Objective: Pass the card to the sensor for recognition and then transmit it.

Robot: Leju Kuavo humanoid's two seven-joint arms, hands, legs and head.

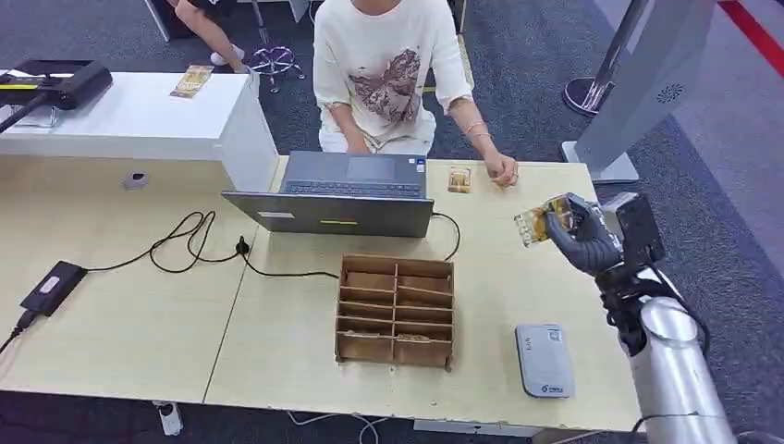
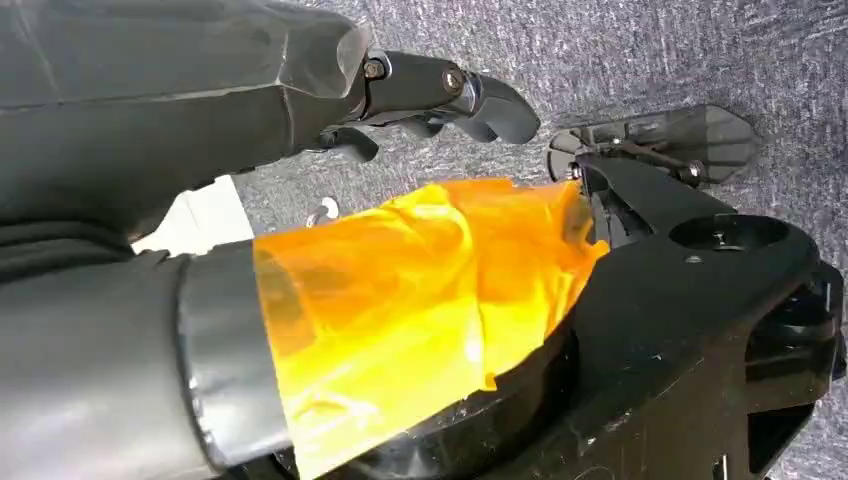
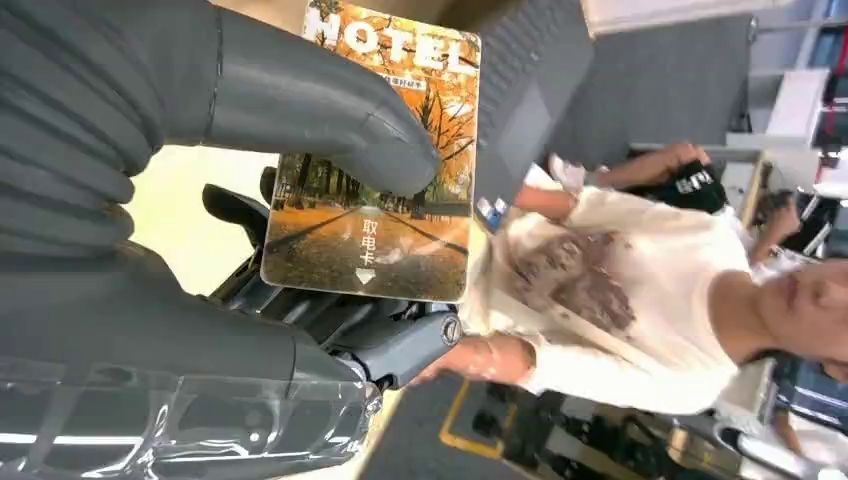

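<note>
While the right hand [image 1: 578,239] is holding the card [image 1: 536,222] above the table's right edge, the sensor [image 1: 544,360] is lying near the front edge. Closer, the thumb [image 3: 330,120] is pinning the card [image 3: 380,170]; lowering it flat would read best. I cannot tell the left hand's [image 2: 430,95] state.

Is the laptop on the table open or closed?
Open: the grey laptop shows its keyboard, lid raised toward the robot, on the light wooden table.

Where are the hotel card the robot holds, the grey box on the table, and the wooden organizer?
hotel card [image 3: 385,215], right wrist view, on its printed face.
grey box [image 1: 544,359], head view, on its flat top.
wooden organizer [image 1: 396,268], head view, on its back rim.
</note>
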